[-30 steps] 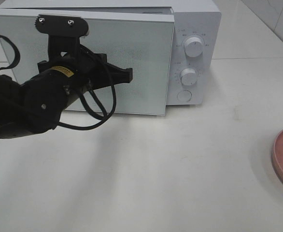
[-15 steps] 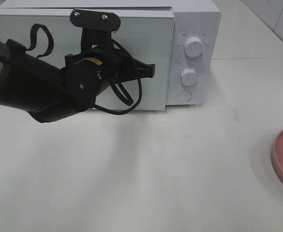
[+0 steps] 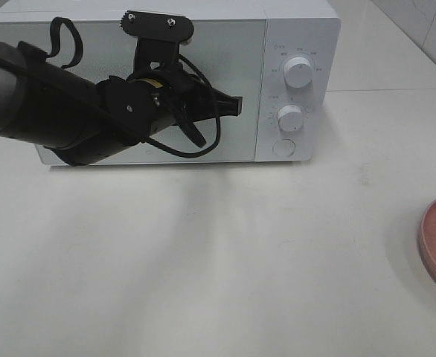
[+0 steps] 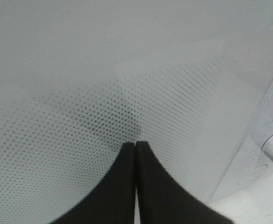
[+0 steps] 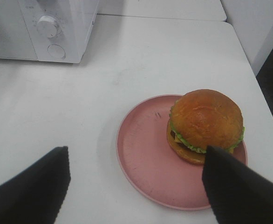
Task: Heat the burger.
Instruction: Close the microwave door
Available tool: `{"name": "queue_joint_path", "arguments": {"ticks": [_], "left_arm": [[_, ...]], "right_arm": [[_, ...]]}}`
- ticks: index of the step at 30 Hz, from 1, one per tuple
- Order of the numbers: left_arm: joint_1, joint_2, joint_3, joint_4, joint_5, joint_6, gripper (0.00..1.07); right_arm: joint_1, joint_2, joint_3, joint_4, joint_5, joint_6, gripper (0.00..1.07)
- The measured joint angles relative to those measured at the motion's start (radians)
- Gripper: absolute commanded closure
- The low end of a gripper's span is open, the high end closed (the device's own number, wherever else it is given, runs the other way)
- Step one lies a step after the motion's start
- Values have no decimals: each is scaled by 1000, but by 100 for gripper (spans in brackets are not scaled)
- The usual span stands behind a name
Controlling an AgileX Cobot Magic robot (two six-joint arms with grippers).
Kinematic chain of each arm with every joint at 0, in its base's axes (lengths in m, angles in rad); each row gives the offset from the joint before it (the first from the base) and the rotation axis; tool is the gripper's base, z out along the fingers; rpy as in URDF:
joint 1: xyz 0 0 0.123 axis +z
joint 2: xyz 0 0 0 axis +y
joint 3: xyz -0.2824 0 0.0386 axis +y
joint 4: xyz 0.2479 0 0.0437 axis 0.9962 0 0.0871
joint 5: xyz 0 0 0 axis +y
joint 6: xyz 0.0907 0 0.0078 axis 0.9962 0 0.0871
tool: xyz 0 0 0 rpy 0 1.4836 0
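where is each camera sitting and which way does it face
Exterior high: above the table, facing the microwave; left arm and its shut left pincer show.
Left wrist: tight on the microwave door; tips closed.
Right wrist: above the burger on the pink plate; open fingers show.
Shared: microwave knobs, plate.

The microwave (image 3: 292, 44) is showing white, its door (image 4: 127, 70) carrying a grey dot pattern around the black left claw (image 4: 135, 148). The burger (image 5: 205, 125) is gleaming golden-brown with green frill on a pink plate (image 5: 146, 163); the table (image 3: 240, 260) is looking white.
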Motion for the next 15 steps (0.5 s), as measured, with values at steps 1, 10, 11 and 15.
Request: {"name": "queue_joint_path", "arguments": {"ticks": [1, 10, 11, 15], "left_arm": [[0, 0, 0, 0, 0, 0, 107], [-11, -61, 19, -23, 47, 11, 102], [-28, -90, 43, -31, 71, 11, 93], [-56, -123, 91, -37, 175, 11, 44]], "right_arm": [[0, 0, 0, 0, 0, 0, 31], [0, 0, 0, 0, 0, 0, 31], [0, 0, 0, 0, 0, 0, 31], [0, 0, 0, 0, 0, 0, 31]]}}
